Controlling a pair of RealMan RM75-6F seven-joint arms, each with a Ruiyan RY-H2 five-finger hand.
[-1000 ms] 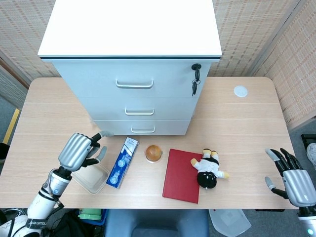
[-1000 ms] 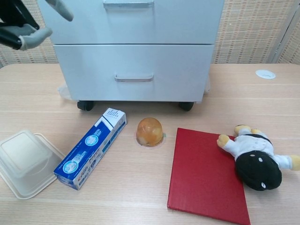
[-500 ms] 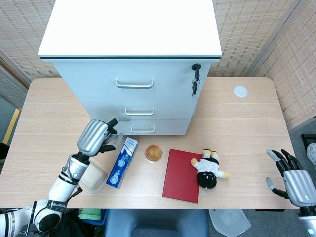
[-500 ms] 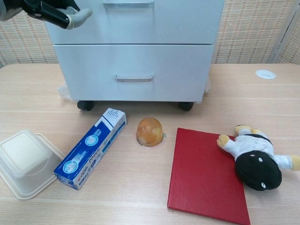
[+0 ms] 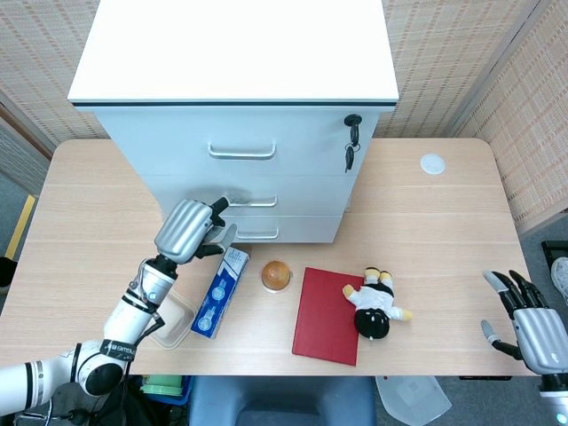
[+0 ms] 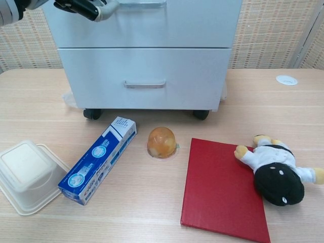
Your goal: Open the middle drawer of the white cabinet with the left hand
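Step in hand: I am on the approach. I judge the grasp not yet made, and all three drawers look flush and closed.
Left hand: my silver-backed left hand with dark fingers (image 5: 188,231) sits left of centre in the head view, in front of the white three-drawer metal cabinet (image 5: 266,151). Its fingers are partly curled and it has hold of nothing. In the chest view the fingertips (image 6: 104,7) show at the upper left edge, near the left end of the handle.
Task's thing: the middle drawer's slim silver bar handle (image 5: 250,202) lies in the centre of the head view, just right of my fingertips. I cannot tell if they touch it.
Next move: I judge I need to slide the fingers right, hook them under the bar, curl them, then pull straight towards me.
Right hand: my right hand (image 5: 535,324) hovers at the lower right of the head view, fingers spread, holding nothing.
Materials and shapes: the cabinet is smooth painted metal on small dark castors, with a black key in its lock. The pale wood-grain table (image 5: 426,240) carries a blue and white cardboard box (image 5: 221,292), a translucent lidded plastic tub (image 6: 24,175), a round brown bread bun in clear wrap, a flat red hardcover book (image 6: 223,192) and a soft plush doll in black and white (image 6: 273,174).
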